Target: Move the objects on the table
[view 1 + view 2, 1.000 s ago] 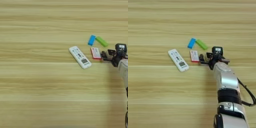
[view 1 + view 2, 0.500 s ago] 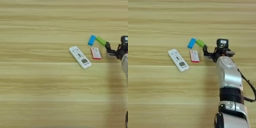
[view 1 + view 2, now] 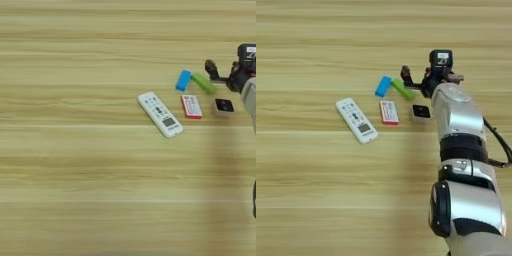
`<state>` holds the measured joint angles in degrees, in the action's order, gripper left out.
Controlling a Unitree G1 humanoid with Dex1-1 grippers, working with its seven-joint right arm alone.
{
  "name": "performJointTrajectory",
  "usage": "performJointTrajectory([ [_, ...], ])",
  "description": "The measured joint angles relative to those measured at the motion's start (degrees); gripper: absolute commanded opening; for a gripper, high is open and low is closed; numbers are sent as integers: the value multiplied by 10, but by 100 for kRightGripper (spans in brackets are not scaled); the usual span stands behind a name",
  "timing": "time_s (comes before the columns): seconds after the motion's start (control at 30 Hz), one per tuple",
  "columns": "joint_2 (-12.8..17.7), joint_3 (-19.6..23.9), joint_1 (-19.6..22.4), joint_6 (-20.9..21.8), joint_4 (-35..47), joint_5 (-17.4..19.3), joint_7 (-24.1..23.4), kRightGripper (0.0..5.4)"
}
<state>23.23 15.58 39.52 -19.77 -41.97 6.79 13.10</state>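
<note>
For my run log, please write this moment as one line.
right gripper: beside green block, grip unclear | blue block, red piece, white remote: on table

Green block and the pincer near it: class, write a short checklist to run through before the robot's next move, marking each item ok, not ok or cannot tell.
1. Green block lies free on the table: ok.
2. Pincer sits at the green block's right end: ok.
3. Pincer finger gap: cannot tell.
4. Blue block apart from the green block: cannot tell, their upper ends nearly meet.
5. Red piece, white remote and small black-faced square out of the pincer's way: ok.
</note>
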Motion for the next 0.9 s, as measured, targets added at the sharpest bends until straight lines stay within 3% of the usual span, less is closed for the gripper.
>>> performJointTrajectory([
  [0.4,2,-11,87,94,-283,-26,0,536],
  [0.63,8,-1,127,143,-345,-29,1,536],
  [0.9,17,10,166,165,-363,-29,2,536],
])
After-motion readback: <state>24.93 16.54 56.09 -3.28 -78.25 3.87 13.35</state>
